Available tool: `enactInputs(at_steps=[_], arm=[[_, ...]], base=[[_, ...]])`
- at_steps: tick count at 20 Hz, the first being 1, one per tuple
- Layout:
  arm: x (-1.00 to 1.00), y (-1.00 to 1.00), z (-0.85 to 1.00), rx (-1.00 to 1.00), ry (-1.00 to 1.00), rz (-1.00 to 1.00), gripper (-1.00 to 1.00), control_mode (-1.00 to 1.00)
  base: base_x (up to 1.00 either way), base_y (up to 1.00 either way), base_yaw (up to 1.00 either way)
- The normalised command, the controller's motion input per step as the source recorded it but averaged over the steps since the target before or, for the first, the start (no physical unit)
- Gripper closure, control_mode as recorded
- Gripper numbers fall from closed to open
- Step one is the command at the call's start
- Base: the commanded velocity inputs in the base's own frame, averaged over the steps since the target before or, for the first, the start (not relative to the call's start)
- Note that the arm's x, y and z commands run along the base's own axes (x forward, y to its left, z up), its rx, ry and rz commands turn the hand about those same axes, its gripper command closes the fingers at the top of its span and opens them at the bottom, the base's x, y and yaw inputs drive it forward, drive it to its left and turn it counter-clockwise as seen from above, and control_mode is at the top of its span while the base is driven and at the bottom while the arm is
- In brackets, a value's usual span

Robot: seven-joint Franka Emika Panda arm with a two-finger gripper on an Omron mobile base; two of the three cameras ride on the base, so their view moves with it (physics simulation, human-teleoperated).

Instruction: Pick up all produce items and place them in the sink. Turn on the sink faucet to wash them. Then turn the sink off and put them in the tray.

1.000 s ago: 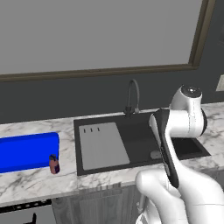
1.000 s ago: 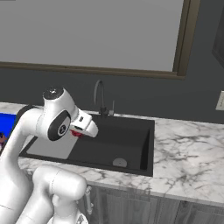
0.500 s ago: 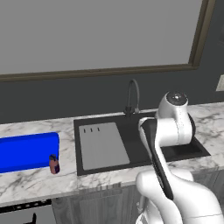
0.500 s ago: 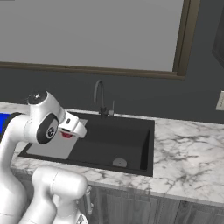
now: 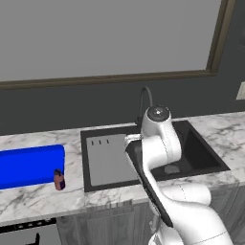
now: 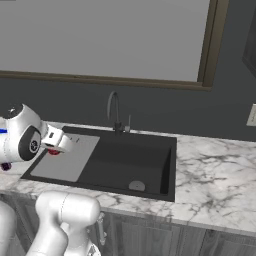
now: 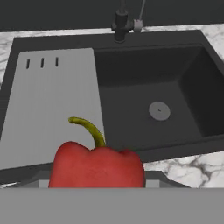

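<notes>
While unlabelled, red pepper [image 7: 97, 167] above sink [image 7: 144, 105].

Red bell pepper with a curved green stem [image 7: 97, 168]: lower part lost behind the grey band at the bottom of the hand view, fingertips partly visible there. Bright blue flat tray [image 5: 29, 165]: cut off by the left edge of the left base view. Slender dark gooseneck faucet [image 5: 144, 98]: base in plain view in the right base view; spout cropped in the hand view. Small brown-red cylinder [image 5: 59, 179]: too small to identify.
</notes>
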Motion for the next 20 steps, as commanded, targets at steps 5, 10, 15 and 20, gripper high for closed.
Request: enactInputs(at_steps=[5,10,15,20], arm=[[0.31,0.93,0.00,-0.04,0.04,0.05,1.00,-1.00],[0.47,0.80,0.00,0.00,0.08,0.07,1.00,-1.00],[0.50,0.79,0.00,0.00,0.10,0.07,1.00,-1.00],[0.39,0.71,0.00,0.00,0.06,0.15,1.00,-1.00]], base=[[0.00,0.00,0.00],[0.00,0.00,0.00],[0.00,0.00,0.00],[0.00,0.00,0.00]])
